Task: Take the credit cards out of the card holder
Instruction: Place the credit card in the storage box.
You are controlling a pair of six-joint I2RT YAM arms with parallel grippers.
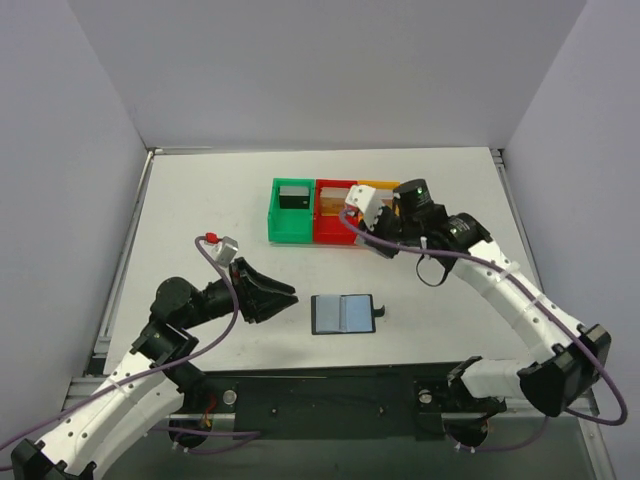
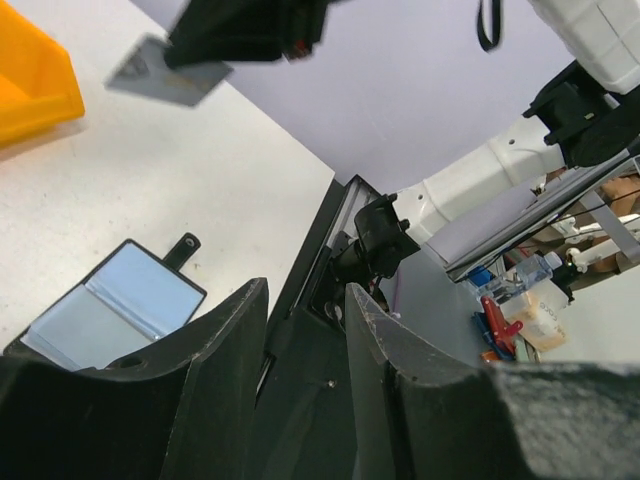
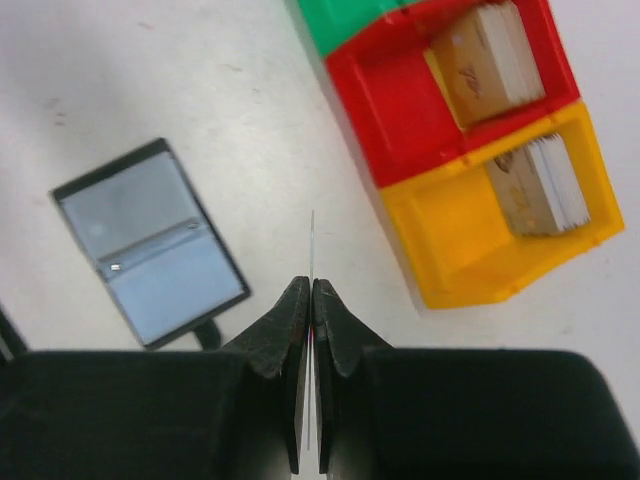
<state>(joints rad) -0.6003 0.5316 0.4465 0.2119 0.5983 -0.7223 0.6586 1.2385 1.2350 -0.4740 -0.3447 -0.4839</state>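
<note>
Card holder (image 1: 345, 314): 1, black, lying open and flat on the table (image 1: 200, 200), between the 2 arms. Left gripper (image 1: 288, 296): fingers apart, empty, just left of the holder. Right gripper (image 3: 311, 292): pinched on 1 thin card (image 2: 160, 76), held above the table near the red bin (image 3: 400, 140) and orange bin (image 3: 450, 245).

green bin (image 1: 290, 235) | red bin (image 1: 332, 236) | orange bin (image 3: 455, 250) | side by side on table (image 1: 200, 200)
</note>
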